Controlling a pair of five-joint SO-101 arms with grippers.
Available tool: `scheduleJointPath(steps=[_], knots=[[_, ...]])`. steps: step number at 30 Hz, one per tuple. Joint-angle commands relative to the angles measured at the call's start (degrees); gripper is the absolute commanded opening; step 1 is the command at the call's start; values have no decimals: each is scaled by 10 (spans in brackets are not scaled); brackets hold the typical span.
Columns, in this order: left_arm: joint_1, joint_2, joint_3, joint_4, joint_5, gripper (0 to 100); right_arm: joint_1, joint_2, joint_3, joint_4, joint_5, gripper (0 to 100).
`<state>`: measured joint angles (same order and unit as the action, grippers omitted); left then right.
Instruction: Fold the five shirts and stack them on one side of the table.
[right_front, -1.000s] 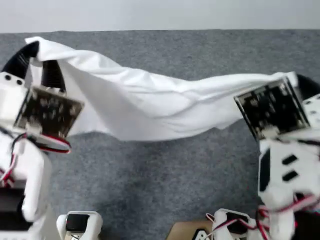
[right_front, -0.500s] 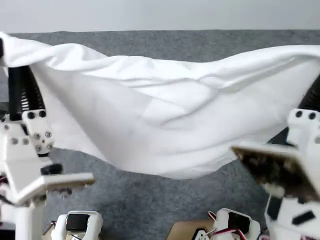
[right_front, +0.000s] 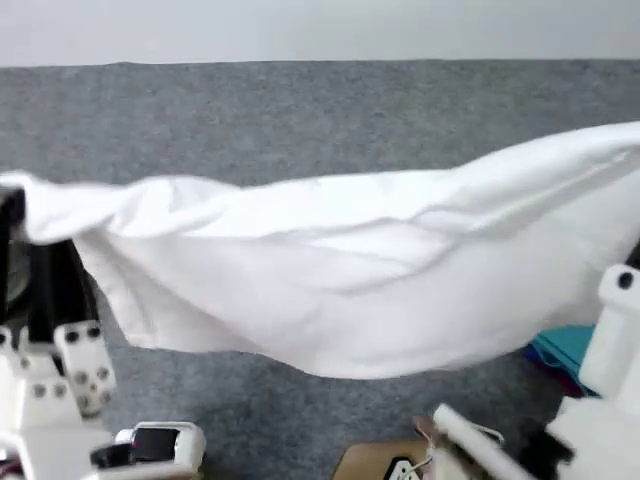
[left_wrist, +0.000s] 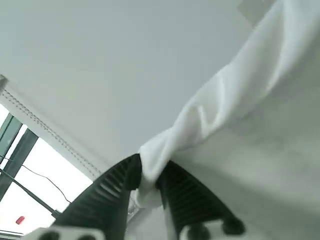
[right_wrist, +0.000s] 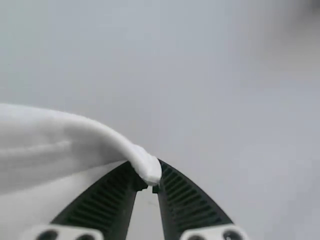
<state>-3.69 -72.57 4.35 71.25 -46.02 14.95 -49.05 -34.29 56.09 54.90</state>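
**While the shirt hangs aloft, both claws grip a corner**

As the arms rise, the white shirt (right_front: 350, 270) comes up with them. A second ago it was already held up, stretched over the far part of the grey tabletop (right_front: 300, 110); now it hangs higher as a wide, sagging sheet between the two arms, drawn nearer their bases. I take this for the shake-out before laying it flat, so its folding proper has not begun, though part of a stack is visible.

On the left, the left claw (left_wrist: 149, 179) is closed on a bunched corner of cloth, which bulges out between its black fingers. Across the middle, the fabric droops in a broad belly with soft creases. On the right, the right claw (right_wrist: 148, 181) pinches a thin rolled edge at its very tips, a slimmer hold that might slip under a sharp tug.

The wrist views give each pinch up close; the high view gives the span, the sag, and something teal (right_front: 562, 348) peeking out under the shirt's right end.
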Motion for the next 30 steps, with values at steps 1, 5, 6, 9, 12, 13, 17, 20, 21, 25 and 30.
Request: scheduleJointPath(steps=[1, 5, 6, 9, 12, 13, 17, 20, 21, 25, 30], knots=[[0, -11, -13, 40, -3, 4, 7, 0, -15, -35, 17, 12], [-1, -16, -13, 47, -3, 4, 7, 0, -15, -24, 20, 12], [-1, -16, -13, 47, -7, 4, 7, 0, -15, -17, 20, 12], [-1, -16, -13, 70, -25, 4, 7, 1, -15, 16, 20, 12], [-1, -16, 0, 120, -31, 3, 5, 5, -11, 47, 20, 12], [-1, -16, 7, 131, -31, 3, 4, 6, -6, 53, 20, 12], [-1, -16, 53, 145, -31, 3, 4, 14, 32, 53, 20, 12], [-1, -16, 99, 141, -32, 3, 3, 29, 59, 53, 18, 12], [-1, -16, 116, 136, -33, 3, 1, 36, 66, 53, 17, 12], [-1, -16, 207, 69, -60, 3, -42, 82, 88, 53, 17, 12], [-1, -11, 370, -101, -63, 3, -80, 148, 141, 23, 16, 12]])
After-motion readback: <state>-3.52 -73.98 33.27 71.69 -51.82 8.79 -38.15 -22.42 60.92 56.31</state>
